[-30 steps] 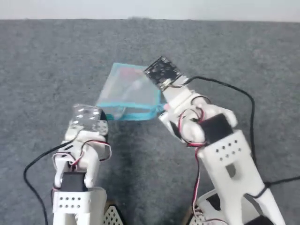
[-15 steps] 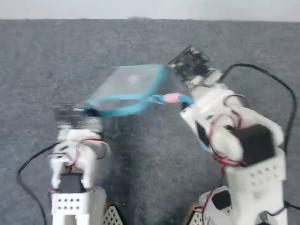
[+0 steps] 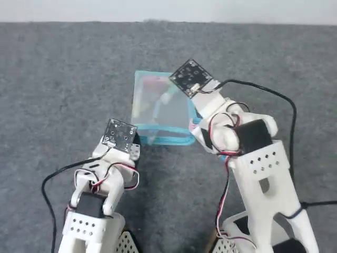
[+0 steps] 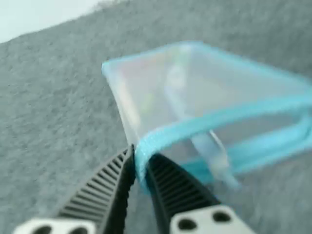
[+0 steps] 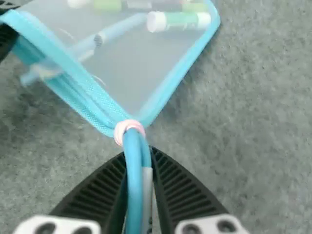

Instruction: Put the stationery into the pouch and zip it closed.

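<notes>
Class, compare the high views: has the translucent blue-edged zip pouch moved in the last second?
Yes. Against the grey table, the pouch has pulled in rightwards from its stretched-out position half a second ago.

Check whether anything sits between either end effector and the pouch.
Nothing visible does. The left end effector is shut on the pouch at its blue edge, the right end effector on its pull cord; the pens lie inside.
</notes>
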